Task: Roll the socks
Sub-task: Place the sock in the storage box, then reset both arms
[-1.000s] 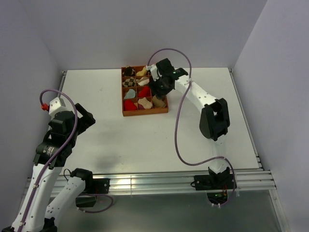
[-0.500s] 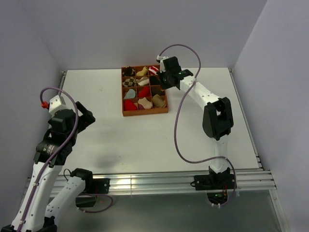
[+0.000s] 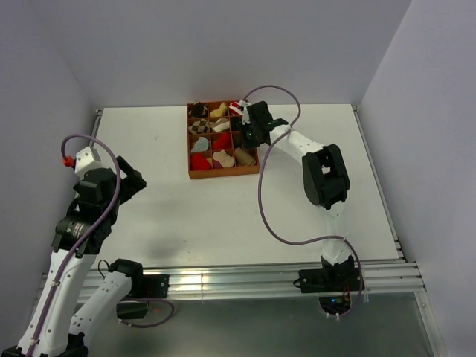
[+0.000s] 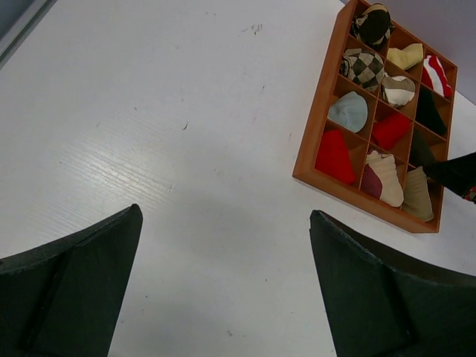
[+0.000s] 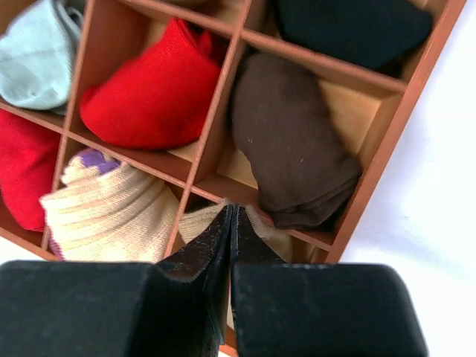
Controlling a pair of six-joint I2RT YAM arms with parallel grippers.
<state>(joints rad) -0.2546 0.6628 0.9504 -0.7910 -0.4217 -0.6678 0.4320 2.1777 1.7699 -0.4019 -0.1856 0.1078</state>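
Each sock sits bundled in its own cell of the orange tray [image 3: 223,174]. The plain brown sock [image 5: 294,149] fills a right-column cell. The beige sock with maroon toe [image 5: 104,208] lies in the front middle cell. The red-and-white sock [image 4: 437,74] is in the far right cell. My right gripper [image 5: 232,207] is shut. Its tips rest at the divider between the brown sock and a beige bundle [image 5: 197,223], with no fabric visibly pinched. In the top view it [image 3: 248,140] hangs over the tray's right column. My left gripper [image 4: 224,214] is open above bare table, far left of the tray.
Other cells hold a plain red bundle [image 5: 152,89], a light blue one [image 5: 33,56], a black one [image 5: 349,26] and a checkered one [image 4: 363,67]. White table [image 3: 297,208] stretches in front of the tray. Grey walls enclose three sides.
My right gripper shut its jaws. It drew back toward the tray's far right corner, then came forward over the right column again. The left arm stayed still.
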